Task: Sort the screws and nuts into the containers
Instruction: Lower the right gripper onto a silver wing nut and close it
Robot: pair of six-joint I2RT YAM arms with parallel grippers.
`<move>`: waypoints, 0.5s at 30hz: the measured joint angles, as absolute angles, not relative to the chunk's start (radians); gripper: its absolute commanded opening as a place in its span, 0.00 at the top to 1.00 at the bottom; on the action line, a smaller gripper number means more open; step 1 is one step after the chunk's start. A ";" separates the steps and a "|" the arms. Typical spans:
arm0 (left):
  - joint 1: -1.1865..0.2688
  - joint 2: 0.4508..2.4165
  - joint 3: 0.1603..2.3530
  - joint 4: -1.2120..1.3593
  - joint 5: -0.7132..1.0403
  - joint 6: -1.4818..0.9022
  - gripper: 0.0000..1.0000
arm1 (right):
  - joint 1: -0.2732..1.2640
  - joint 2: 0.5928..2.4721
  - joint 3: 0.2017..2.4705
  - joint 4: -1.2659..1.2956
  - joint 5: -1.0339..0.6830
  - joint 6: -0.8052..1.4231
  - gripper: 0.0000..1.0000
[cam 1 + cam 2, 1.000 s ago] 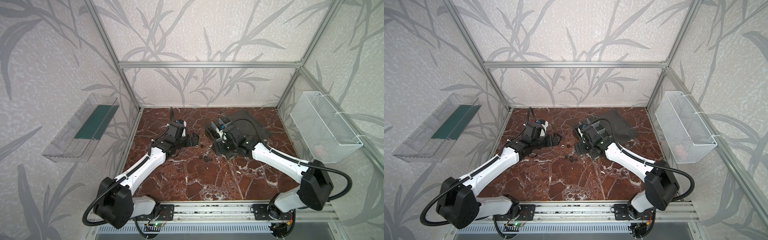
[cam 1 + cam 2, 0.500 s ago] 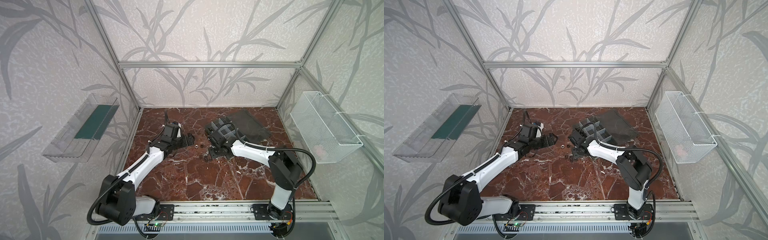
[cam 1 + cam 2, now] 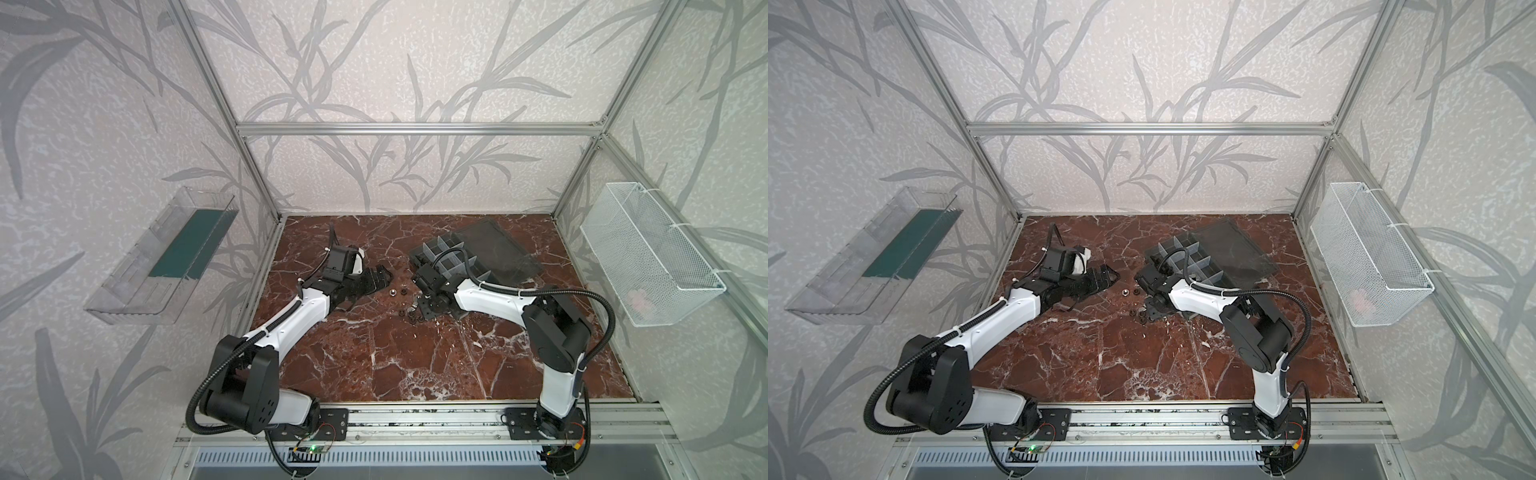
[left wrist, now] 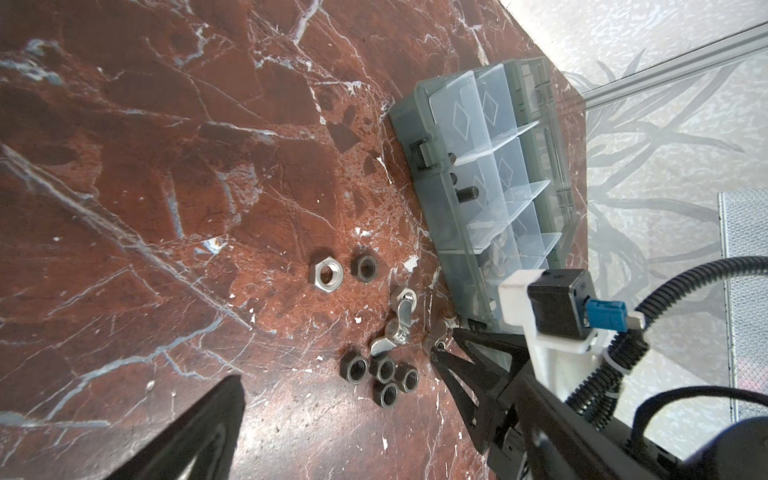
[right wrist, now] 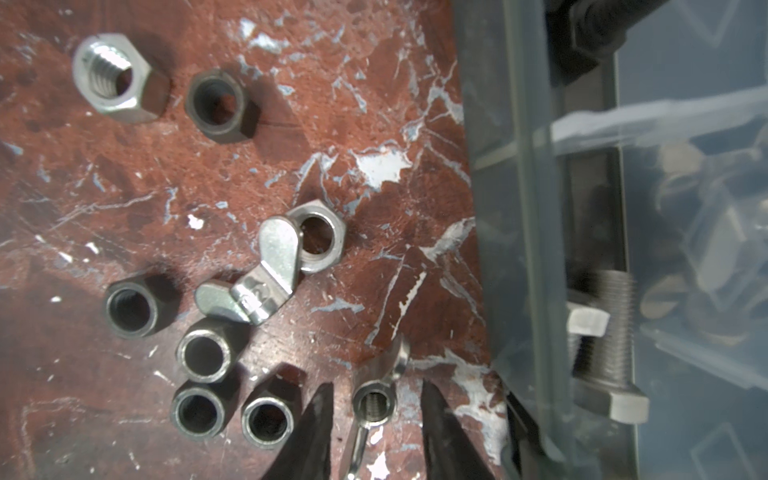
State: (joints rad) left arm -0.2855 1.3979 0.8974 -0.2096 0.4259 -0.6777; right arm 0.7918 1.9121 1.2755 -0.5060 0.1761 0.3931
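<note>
Several loose nuts lie on the marble in front of the open grey organizer box point(image 3: 451, 258) point(image 3: 1187, 261). Among them are a silver hex nut point(image 5: 118, 79) point(image 4: 326, 276), dark nuts point(image 5: 133, 307) point(image 4: 382, 374) and a wing nut point(image 5: 253, 291). My right gripper point(image 5: 376, 388) point(image 3: 417, 309) is down on the table beside the box wall point(image 5: 519, 208). Its jaws straddle another silver wing nut point(image 5: 376, 401) with a small gap on each side. Screws lie in the box's containers: a silver one point(image 5: 611, 345) and a dark one point(image 4: 467, 193). My left gripper point(image 3: 386, 274) point(image 3: 1113, 274) hovers wide open left of the nuts, holding nothing.
The box's flat lid point(image 3: 498, 249) lies open behind it. A white wire basket point(image 3: 648, 257) hangs on the right wall and a clear tray with a green base point(image 3: 166, 257) on the left wall. One left finger point(image 4: 199, 428) shows near the dark nuts.
The right gripper has come down from the box edge to the table and its jaws have narrowed round the wing nut. The right elbow has swung inward. The left gripper has barely moved.
</note>
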 measured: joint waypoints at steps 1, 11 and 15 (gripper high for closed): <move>-0.284 1.398 0.897 -0.208 0.427 -0.680 0.00 | 0.792 1.916 1.275 -0.506 0.175 0.393 0.64; -0.280 1.398 0.897 -0.190 0.445 -0.693 0.00 | 0.792 1.954 1.273 -0.498 0.160 0.397 0.74; -0.279 1.398 0.897 -0.184 0.448 -0.694 0.01 | 0.792 1.954 1.273 -0.497 0.157 0.395 0.82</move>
